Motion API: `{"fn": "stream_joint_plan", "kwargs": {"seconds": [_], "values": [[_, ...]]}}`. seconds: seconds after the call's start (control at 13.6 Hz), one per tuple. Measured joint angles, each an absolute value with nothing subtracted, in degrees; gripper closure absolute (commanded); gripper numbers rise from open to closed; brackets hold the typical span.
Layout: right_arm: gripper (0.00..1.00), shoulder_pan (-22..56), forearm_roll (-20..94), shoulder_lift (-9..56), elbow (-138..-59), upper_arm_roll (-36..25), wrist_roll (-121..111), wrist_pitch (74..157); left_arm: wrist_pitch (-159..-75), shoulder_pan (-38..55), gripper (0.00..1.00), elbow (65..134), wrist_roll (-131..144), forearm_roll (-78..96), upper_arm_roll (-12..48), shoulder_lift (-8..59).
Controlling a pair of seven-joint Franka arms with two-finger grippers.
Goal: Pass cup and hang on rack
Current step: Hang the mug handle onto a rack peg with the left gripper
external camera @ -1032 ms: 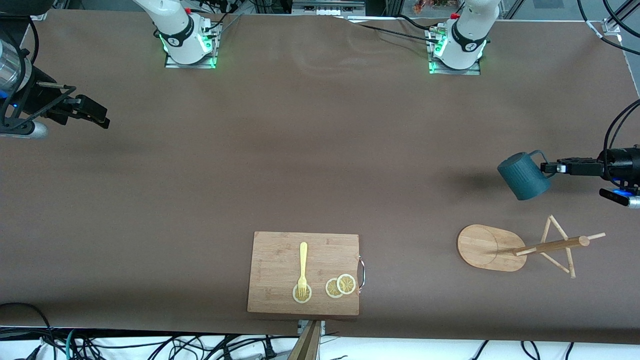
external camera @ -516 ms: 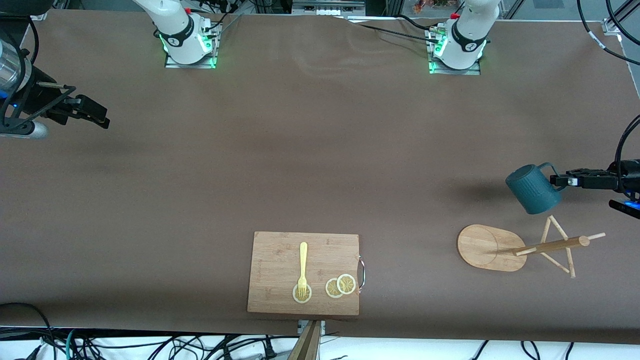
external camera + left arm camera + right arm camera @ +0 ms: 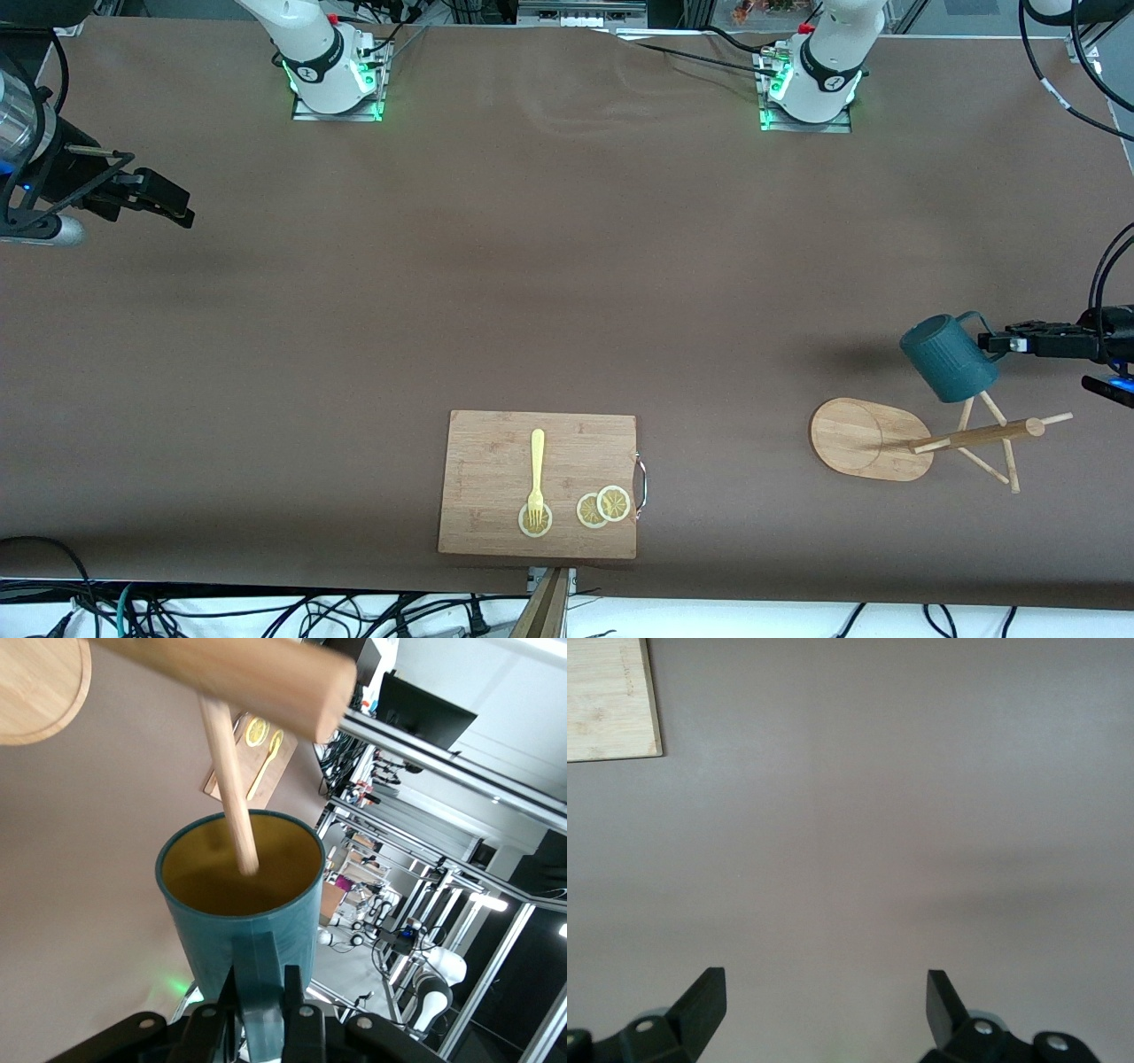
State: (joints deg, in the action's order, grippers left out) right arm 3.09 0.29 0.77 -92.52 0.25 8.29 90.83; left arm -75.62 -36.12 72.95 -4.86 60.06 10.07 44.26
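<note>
On the brown table (image 3: 567,266), near the edge closest to the front camera, lies a cutting board (image 3: 496,461) with a yellow fork (image 3: 536,474) and some lemon slices (image 3: 603,506) on it. Toward the left arm's end of the table stands the rack (image 3: 921,439), a light wooden mug tree with an oval base, a central post and thin pegs.

The cup (image 3: 950,357), dark teal and yellowish inside, is in the air just above the rack, tilted, and it covers the tip of one peg in the front view. In the left wrist view the peg (image 3: 229,784) reaches into the open mouth of the cup (image 3: 244,904), under the thick post. The left gripper (image 3: 999,341) is clenched on the thin handle of the cup and holds it over the rack; its fingers (image 3: 205,1028) press the handle from both sides.

The right gripper (image 3: 164,202) waits at the right arm's end of the table, over bare table, with its fingers (image 3: 700,1001) spread wide and holding nothing
</note>
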Motion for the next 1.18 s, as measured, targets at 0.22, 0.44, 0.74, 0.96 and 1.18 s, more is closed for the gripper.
{"fn": "stream_joint_plan", "kwargs": {"seconds": [0.22, 0.44, 0.74, 0.96, 1.18], "values": [[0.0, 3.09, 0.29, 0.77, -92.52, 0.24, 8.29, 90.83, -75.62, -36.91, 1.0, 70.94, -4.86, 62.33, 9.78, 46.87], [0.0, 3.09, 0.29, 0.77, -92.52, 0.24, 8.29, 90.83, -75.59, -38.13, 1.0, 68.3, -4.86, 64.19, 9.75, 49.74], [0.0, 3.09, 0.29, 0.77, -92.52, 0.24, 8.29, 90.83, -75.58, -38.62, 1.0, 66.05, -4.86, 64.94, 9.76, 52.03], [0.0, 3.09, 0.29, 0.77, -92.52, 0.24, 8.29, 90.83, -75.09, -38.94, 0.49, 64.79, -4.86, 65.45, 9.76, 53.34], [0.0, 3.09, 0.29, 0.77, -92.52, 0.24, 8.29, 90.83, -74.88, -39.03, 0.0, 63.95, -4.95, 65.46, 9.76, 54.0]]}}
